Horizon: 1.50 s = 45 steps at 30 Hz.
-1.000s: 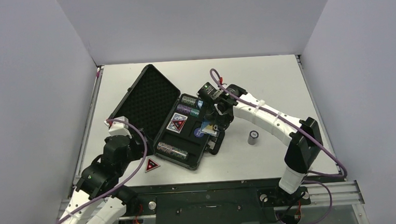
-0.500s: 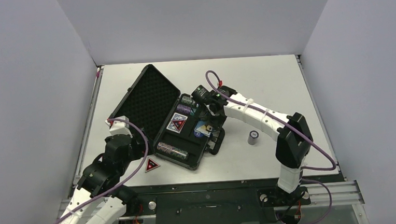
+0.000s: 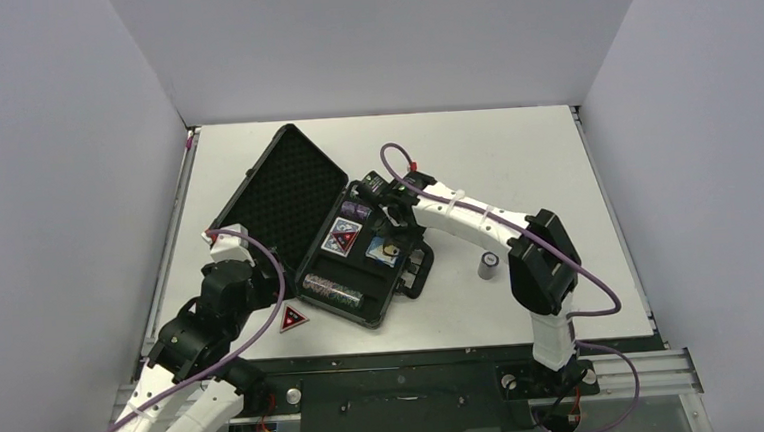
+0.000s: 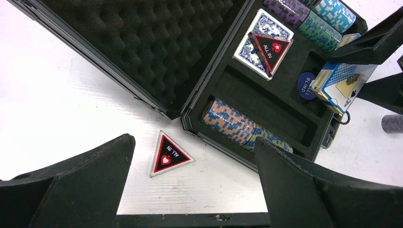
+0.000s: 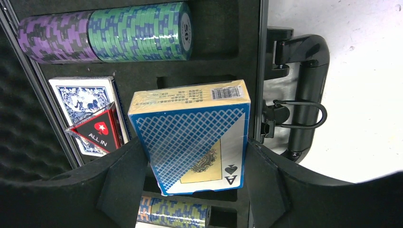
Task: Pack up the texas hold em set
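Note:
The black briefcase [image 3: 389, 306] lies open on the table, its foam lid [image 3: 286, 187] tilted back to the left. Inside are a purple and green chip roll [image 5: 104, 33], a blue-orange chip roll [image 4: 237, 126], a blue card deck [image 5: 81, 102] with a red-black triangle [image 5: 97, 128] on it, and a round blue button [image 4: 306, 85]. My right gripper [image 5: 192, 161] is shut on a second blue card deck [image 5: 190, 128], held tilted just over the case's middle slot. My left gripper [image 4: 195, 156] stands open above a loose red-black triangle [image 4: 170, 154] on the table by the case's near corner.
A dark chip roll [image 3: 488, 265] stands alone on the table right of the case. The case's handle [image 5: 304, 95] sticks out on its right side. White walls close in the table at the back and on both sides.
My right arm has lowered the card deck toward the case, moving it slightly leftward. The left arm has not moved.

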### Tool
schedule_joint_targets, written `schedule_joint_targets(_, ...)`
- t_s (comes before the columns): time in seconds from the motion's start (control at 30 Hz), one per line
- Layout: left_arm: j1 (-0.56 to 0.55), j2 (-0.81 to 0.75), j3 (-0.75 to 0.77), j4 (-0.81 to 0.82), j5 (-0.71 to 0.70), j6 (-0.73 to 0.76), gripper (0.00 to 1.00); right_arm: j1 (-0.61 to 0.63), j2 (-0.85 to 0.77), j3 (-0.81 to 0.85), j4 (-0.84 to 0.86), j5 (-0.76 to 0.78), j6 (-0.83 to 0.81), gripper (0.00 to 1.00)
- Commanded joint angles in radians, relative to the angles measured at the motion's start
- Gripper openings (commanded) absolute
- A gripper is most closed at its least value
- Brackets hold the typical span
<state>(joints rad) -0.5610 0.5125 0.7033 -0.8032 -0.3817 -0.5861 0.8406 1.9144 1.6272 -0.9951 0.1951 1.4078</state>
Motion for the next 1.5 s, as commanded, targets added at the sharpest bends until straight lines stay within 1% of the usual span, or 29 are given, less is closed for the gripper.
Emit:
schedule_joint_targets(0.0, 0.007, -0.006, 0.010, 0.045, -0.001, 0.008, 0.96, 0.012, 0.004, 0.062, 0.032, 0.045, 0.012, 0.00)
schedule_joint_targets(0.23, 0.007, -0.002, 0.010, 0.045, 0.004, 0.008, 0.96, 0.012, 0.030, 0.076, 0.031, 0.071, -0.010, 0.00)
schedule_joint_targets(0.77, 0.007, 0.000, 0.010, 0.041, 0.013, 0.005, 0.96, 0.014, 0.075, 0.057, 0.052, 0.073, -0.053, 0.00)
schedule_joint_targets(1.13, 0.009, 0.001, 0.011, 0.041, 0.016, 0.003, 0.96, 0.019, 0.069, 0.011, 0.031, 0.058, -0.030, 0.00)
schedule_joint_targets(1.47, 0.009, 0.005, 0.014, 0.036, 0.016, -0.005, 0.96, 0.041, 0.087, 0.017, -0.014, 0.038, -0.027, 0.00)
